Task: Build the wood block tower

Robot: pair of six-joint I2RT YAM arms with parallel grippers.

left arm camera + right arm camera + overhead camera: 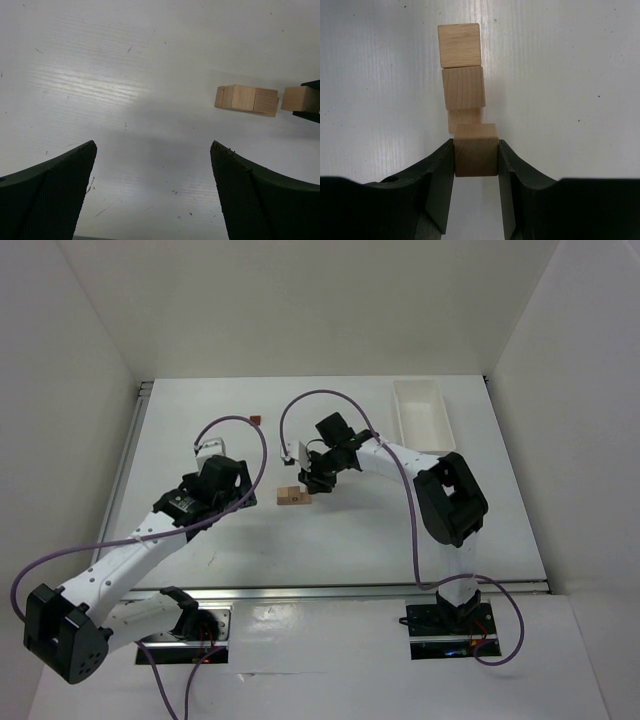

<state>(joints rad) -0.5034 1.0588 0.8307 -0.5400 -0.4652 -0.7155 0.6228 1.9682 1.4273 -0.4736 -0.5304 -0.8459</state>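
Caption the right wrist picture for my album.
Right tool grips a wooden block at the end of a three-block row on the table.

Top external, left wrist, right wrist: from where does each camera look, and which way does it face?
Top external: above, behind the robot, facing down on the table; left arm and right arm show.
Left wrist: faces down on the table; open left end effector below.
Right wrist: faces along the block row; right end effector grips one wood block.
Wrist views share that row.

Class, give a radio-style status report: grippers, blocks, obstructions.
Left gripper open, empty. Right gripper shut on one wood block, just short of the row of blocks. Nothing in the way.
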